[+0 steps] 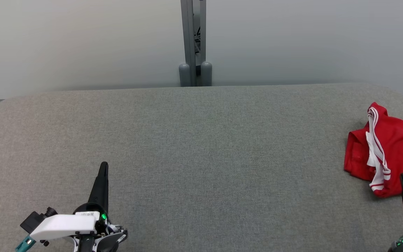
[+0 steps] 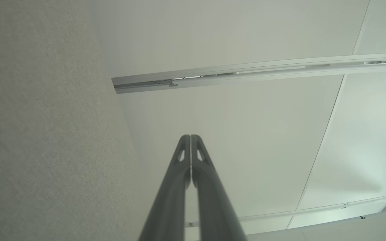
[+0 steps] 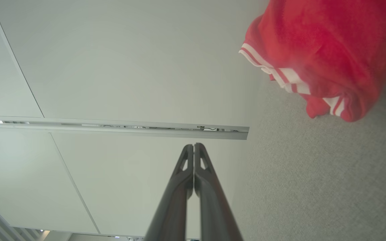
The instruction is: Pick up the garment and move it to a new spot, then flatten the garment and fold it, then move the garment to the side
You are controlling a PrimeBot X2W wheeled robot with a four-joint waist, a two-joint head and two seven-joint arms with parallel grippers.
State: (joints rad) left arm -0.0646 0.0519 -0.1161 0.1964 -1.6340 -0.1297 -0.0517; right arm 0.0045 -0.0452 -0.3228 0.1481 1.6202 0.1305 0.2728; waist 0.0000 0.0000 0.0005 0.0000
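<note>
- Lying crumpled on the grey counter [image 1: 201, 157], the red garment [image 1: 394, 154] sits well to the right of the grey post [image 1: 192, 42] and nearer the robot than it. Part of the garment runs past the head view's edge.
- Left fingers [image 2: 176, 187]: pressed together, holding nothing, to the left of the post and well apart from the garment.
- Right fingers [image 3: 179, 194]: likewise closed and empty, far to the right of the post. They are near the garment's closest edge, and the right wrist view shows them apart from it.
- Handling, judged: thin cloth, light and limp, not fragile. It will likely sag when lifted, and loose layers may slide over each other.
- Hold point, judged: the white-striped hem band looks doubled and thicker, offering a firmer pinch than the flat red panel.
- Risk, judged: a shallow pinch may catch one layer only, or snag the counter's felt-like cover.
</note>
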